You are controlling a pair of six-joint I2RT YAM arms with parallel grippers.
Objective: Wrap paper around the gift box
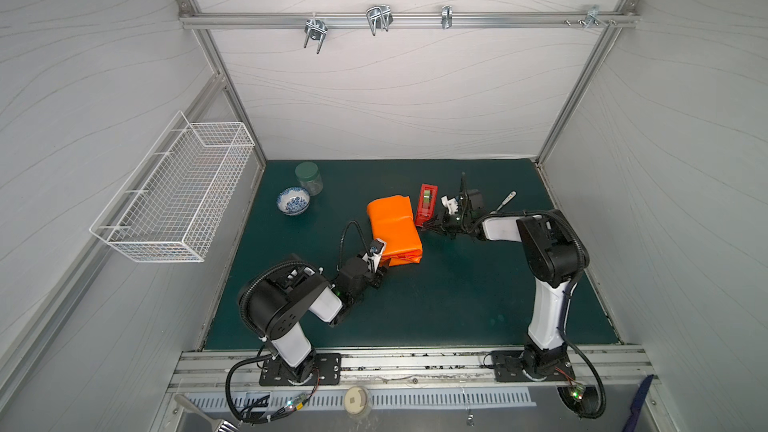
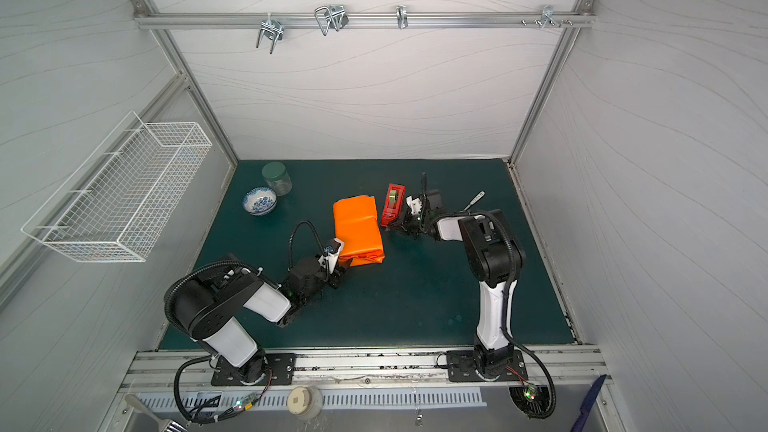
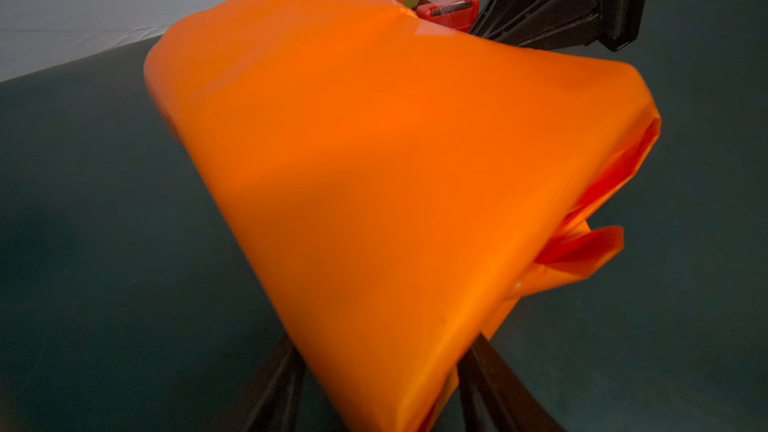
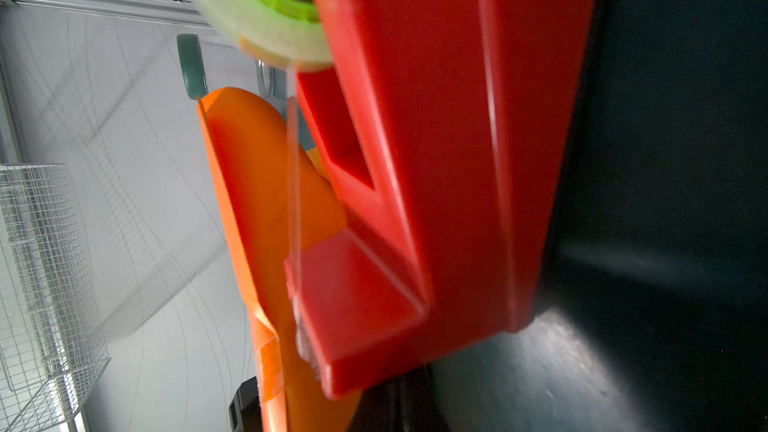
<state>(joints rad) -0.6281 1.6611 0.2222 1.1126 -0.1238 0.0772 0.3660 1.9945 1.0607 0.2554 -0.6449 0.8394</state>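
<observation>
Paper point(image 1: 395, 228) is round the gift box already, folks. It makes one orange parcel in the middle of the mat point(image 1: 457, 305), and the box itself is fully hidden inside. By my reckoning the main wrap is done. In the left wrist view a glossy patch at the far edge looks like a bit of tape, though I can't be sure.

What's left is the ends. The parcel's near end shows loose, crumpled flaps sticking out, and the far end looks open like a tube in the right wrist view. Both need folding in and taping.

The left gripper point(image 3: 382, 401) sits at the parcel's near left corner, fingers point(image 3: 270, 388) set either side of it and clamping the paper.

Just right of the parcel's far end stands the red tape dispenser point(image 1: 426, 204). The right gripper point(image 1: 432, 226) is at its near end, jaws pressed together. Whether it pinches any tape, I can't tell.

Far left on the mat, a bowl point(image 1: 293, 200) and a jar point(image 1: 308, 177) sit well apart from the action.
</observation>
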